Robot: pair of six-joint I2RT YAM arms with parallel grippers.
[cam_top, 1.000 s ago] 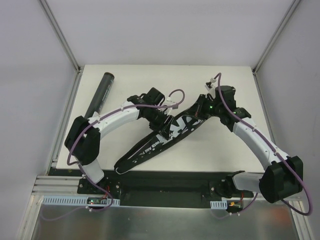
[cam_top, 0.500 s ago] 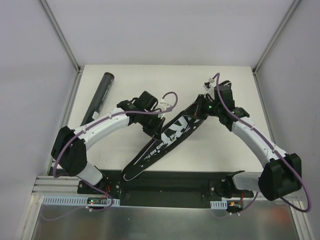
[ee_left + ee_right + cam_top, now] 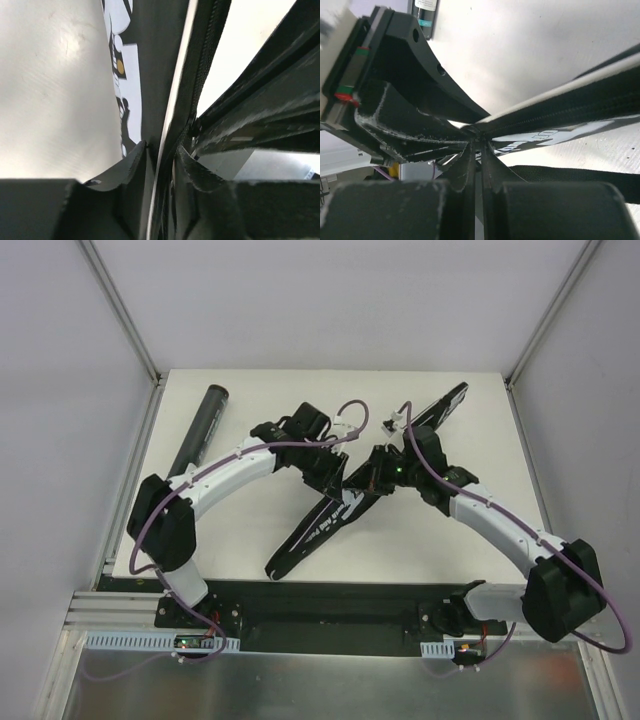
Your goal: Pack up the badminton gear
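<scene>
The black bag (image 3: pixel 308 536) with white lettering lies slanted across the table, from the near middle to the far right corner. My left gripper (image 3: pixel 338 483) is opening around the bag's zipped edge (image 3: pixel 172 100) near its middle; in the left wrist view the gripper (image 3: pixel 160 147) has that edge between its fingers. My right gripper (image 3: pixel 374 477) is right beside it and is shut on the bag's zip line (image 3: pixel 580 102), as its own view (image 3: pixel 481 145) shows. The long black tube (image 3: pixel 200 430) lies at the far left, apart from both grippers. No rackets or shuttlecocks are visible.
The tube's end also shows at the top of the right wrist view (image 3: pixel 425 10). A black strap (image 3: pixel 580 175) of the bag lies on the table under the right gripper. Metal frame posts (image 3: pixel 120 310) stand at the table's far corners.
The bag has slid toward the far right, its upper end now near the corner. My right gripper has moved left along the bag, close to the left gripper, which is opening around its edge.
</scene>
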